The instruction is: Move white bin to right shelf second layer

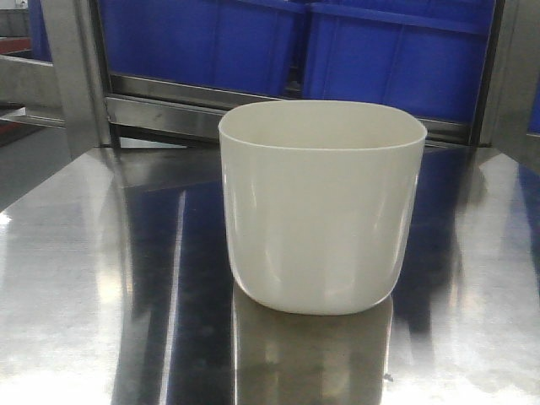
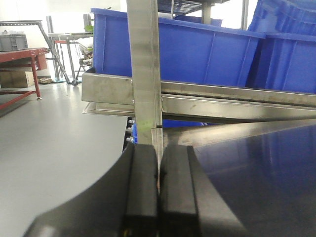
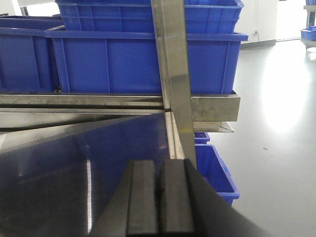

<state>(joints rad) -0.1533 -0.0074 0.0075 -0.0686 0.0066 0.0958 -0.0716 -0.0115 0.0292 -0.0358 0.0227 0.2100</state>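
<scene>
The white bin (image 1: 321, 219), a glossy cream-white plastic tub with a rounded-square rim and smooth walls tapering to a rounded base, stands upright on the flat, mirror-like steel table (image 1: 76, 278). It sits near the middle of the front view, mouth open upward, and its reflection shows in the surface just below it. Past the table's far edge a steel shelf rail (image 1: 169, 105) runs across behind the bin. Large blue rectangular plastic crates (image 1: 396, 59) sit on the level above that rail.

In the left wrist view the left gripper (image 2: 158, 197) has its black fingers pressed flat together with nothing between them. It hangs over the table's left edge, facing a steel upright post (image 2: 145, 74) at the corner.

In the right wrist view the right gripper (image 3: 159, 202) is likewise closed tight and holds nothing. It hangs over the table's right side, facing another post. A smaller blue crate (image 3: 213, 168) sits lower down beside that post, by the grey floor (image 3: 276, 148).
</scene>
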